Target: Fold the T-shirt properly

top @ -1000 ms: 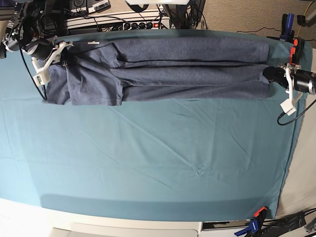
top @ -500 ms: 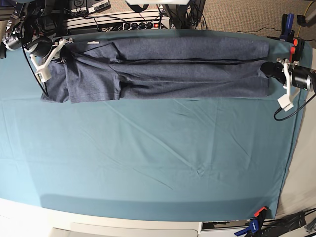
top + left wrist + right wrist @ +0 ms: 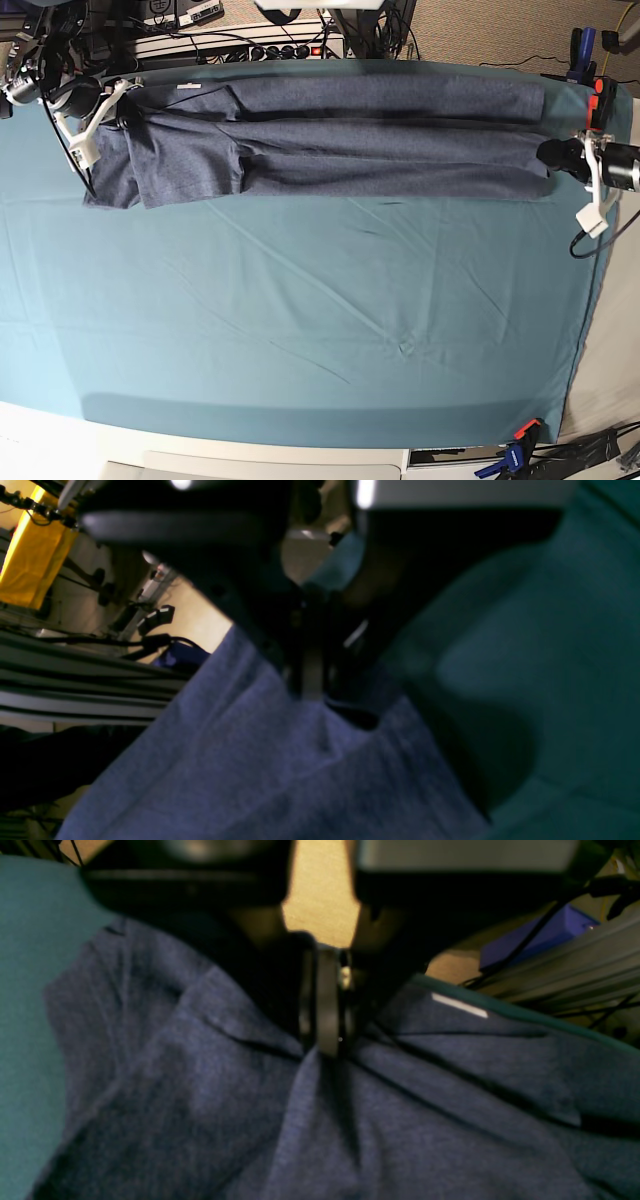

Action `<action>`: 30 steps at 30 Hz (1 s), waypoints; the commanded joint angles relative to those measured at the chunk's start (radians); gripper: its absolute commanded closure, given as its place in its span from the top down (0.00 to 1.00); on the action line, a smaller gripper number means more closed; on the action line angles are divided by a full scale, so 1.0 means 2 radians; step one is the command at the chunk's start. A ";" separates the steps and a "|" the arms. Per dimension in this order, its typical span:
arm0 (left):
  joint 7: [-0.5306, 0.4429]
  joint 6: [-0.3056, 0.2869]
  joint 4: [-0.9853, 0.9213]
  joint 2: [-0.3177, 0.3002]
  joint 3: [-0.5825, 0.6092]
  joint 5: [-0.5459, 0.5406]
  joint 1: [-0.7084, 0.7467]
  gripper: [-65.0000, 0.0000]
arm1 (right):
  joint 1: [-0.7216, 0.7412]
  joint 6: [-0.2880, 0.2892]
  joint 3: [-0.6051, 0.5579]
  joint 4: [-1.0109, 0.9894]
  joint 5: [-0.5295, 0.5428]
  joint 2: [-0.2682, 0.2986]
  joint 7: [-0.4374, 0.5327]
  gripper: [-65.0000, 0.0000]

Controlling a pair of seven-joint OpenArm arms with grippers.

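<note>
The dark blue-grey T-shirt (image 3: pixel 340 140) lies folded into a long band across the far part of the teal table cloth (image 3: pixel 320 310), plain side up, with a sleeve (image 3: pixel 185 170) spread at the left. My right gripper (image 3: pixel 126 110) is shut on the shirt's left end; the right wrist view shows its jaws pinching bunched fabric (image 3: pixel 322 1040). My left gripper (image 3: pixel 548 153) is shut on the shirt's right end, and the left wrist view shows it clamping the fabric edge (image 3: pixel 310 680). The shirt (image 3: pixel 280 770) hangs taut from that grip.
A power strip and cables (image 3: pixel 250 45) run along the table's back edge. Clamps stand at the back right corner (image 3: pixel 595 85) and the front right corner (image 3: pixel 520 445). A small white label (image 3: pixel 459 1005) shows on the shirt near my right gripper.
Both grippers have kept hold; the shirt's near edge has drawn back and the band lies narrower and flatter. The left gripper swung back a little outward.
</note>
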 commanded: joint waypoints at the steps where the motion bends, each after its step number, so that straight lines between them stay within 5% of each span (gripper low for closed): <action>1: 0.000 -0.003 0.004 -0.015 -0.007 -0.006 -0.001 0.00 | 0.000 0.001 0.005 0.008 0.000 0.011 0.001 0.00; 30: 0.000 -0.003 0.004 -0.015 -0.007 -0.006 0.012 0.00 | -0.028 0.001 0.005 0.008 0.002 0.011 -0.031 0.00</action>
